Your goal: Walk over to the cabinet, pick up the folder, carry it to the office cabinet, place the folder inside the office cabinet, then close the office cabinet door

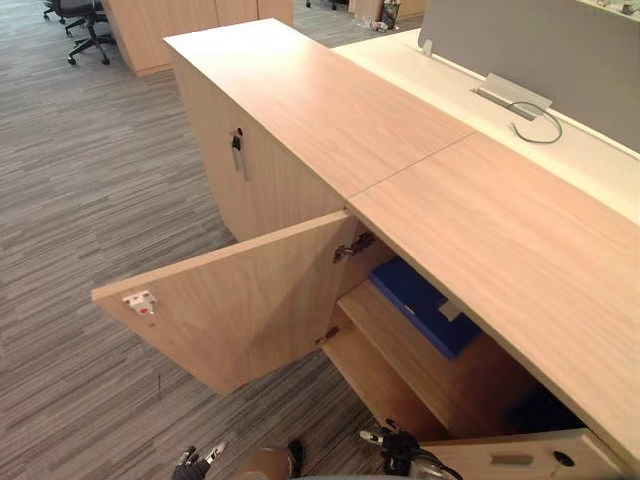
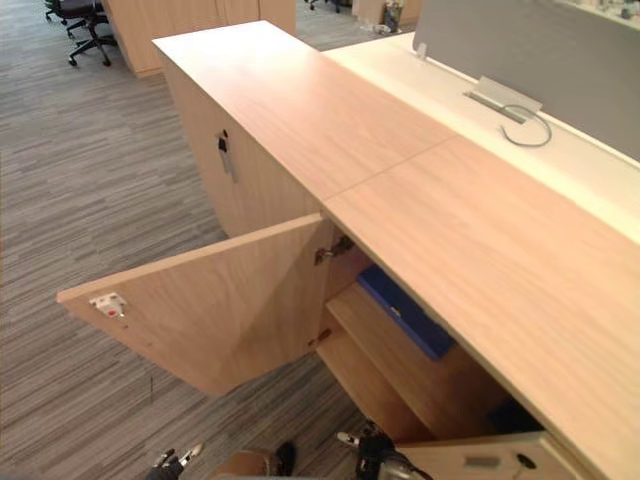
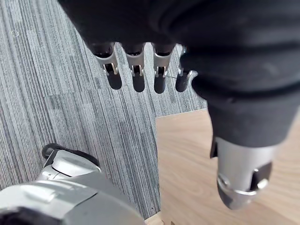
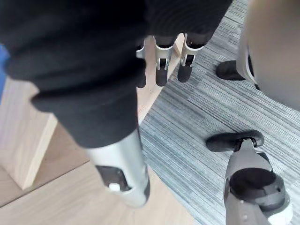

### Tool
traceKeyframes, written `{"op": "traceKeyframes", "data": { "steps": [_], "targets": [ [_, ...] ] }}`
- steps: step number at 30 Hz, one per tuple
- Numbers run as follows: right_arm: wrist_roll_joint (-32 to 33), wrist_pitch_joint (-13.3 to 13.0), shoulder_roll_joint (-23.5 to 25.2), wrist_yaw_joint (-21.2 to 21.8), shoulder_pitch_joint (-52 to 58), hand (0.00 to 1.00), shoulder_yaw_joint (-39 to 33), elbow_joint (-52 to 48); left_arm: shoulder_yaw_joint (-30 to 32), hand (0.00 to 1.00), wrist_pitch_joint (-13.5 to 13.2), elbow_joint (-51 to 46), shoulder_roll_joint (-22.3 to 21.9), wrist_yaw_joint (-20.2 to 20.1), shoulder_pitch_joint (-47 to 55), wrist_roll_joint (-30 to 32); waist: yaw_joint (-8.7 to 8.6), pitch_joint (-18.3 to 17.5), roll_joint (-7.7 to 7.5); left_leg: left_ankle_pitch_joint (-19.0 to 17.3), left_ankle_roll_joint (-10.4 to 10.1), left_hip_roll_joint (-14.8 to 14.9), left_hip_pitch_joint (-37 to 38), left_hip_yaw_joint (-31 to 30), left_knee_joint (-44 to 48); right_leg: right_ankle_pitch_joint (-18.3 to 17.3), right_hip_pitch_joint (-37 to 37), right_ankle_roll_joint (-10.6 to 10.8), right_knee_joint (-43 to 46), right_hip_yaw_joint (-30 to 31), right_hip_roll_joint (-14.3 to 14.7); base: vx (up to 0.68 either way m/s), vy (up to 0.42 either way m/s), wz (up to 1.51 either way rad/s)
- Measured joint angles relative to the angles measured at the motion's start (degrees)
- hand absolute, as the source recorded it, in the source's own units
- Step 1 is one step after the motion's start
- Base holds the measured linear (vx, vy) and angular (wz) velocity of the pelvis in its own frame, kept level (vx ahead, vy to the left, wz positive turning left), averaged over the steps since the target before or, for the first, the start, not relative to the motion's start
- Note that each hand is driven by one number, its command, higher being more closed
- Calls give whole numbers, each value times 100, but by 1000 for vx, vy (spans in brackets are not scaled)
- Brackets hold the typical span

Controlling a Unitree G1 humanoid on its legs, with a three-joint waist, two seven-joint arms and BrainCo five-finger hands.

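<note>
A blue folder (image 1: 418, 299) lies flat on the upper shelf inside the open office cabinet (image 1: 500, 230), partly hidden under the cabinet's top. The cabinet's left door (image 1: 230, 310) swings wide out over the carpet, and its right door (image 1: 520, 458) also stands out at the bottom edge. My left hand (image 1: 196, 462) hangs low over the carpet in front of the left door, fingers (image 3: 136, 65) straight and empty. My right hand (image 1: 400, 448) hangs by the cabinet's lower opening near the right door, its fingers (image 4: 161, 65) relaxed with nothing in them.
A second wooden cabinet (image 1: 270, 90) with a closed door and handle (image 1: 237, 150) adjoins on the far side. Behind runs a white desk with a grey partition (image 1: 540, 50) and a cable. An office chair (image 1: 85, 25) stands far left on the striped carpet.
</note>
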Motion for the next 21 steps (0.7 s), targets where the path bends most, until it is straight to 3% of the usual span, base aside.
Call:
{"op": "traceKeyframes", "data": {
  "steps": [3,7,11,12,17,18,19,20,21],
  "targets": [
    [1,6,-88,-7,63,0,-146,8,-26,0,-9,69,75,-62,-40,14,-12,13,-51,199,167,-206,16,-93,-485,-116,-154,9,73,-162,-135,-7,-21,34],
    [15,8,-82,-5,160,0,-499,-5,-10,0,18,152,126,-165,-65,128,-56,-23,-162,1015,468,-595,550,-419,-1871,-108,-124,-7,36,-426,-375,33,-6,46],
    [174,6,-37,-4,158,0,-505,-21,-11,0,37,171,169,-182,-95,253,-103,-23,-205,1714,484,-652,1006,-857,-3014,-101,-55,-41,-23,-622,-357,38,-35,48],
    [174,5,-26,-2,157,0,-511,-24,-11,0,42,170,175,-185,-96,269,-110,-19,-208,1742,495,-655,1019,-903,-3053,-101,-21,-41,-38,-644,-350,-3,-63,41],
    [170,-2,65,2,121,0,-489,-90,-74,0,45,135,214,-252,-94,381,-100,-10,-201,1721,475,-671,1044,-948,-2923,-96,99,-63,-19,-647,-342,-67,-57,10],
    [170,-1,78,2,103,0,-491,-90,-76,0,62,40,220,-254,-93,355,-130,10,-231,1351,412,-681,733,-771,-2469,-82,55,-67,-31,-672,-394,-178,-35,5],
    [171,0,84,-2,97,0,-498,-95,-25,0,70,-105,190,-255,-78,300,-107,40,-229,876,422,-476,361,-119,-1814,-53,50,-66,-69,-726,-413,-138,-13,3],
    [171,2,81,-4,93,0,-497,-121,20,0,70,-226,160,-256,-42,240,-106,52,-201,570,340,-227,150,367,-1293,-31,53,-81,-72,-747,-372,-170,-35,-7],
    [173,7,8,-8,94,0,-499,-137,52,0,63,-372,47,-262,39,193,-90,66,-48,314,417,175,-94,810,-551,-39,107,-78,-38,-736,-229,-103,-11,-22]
  ]
}}
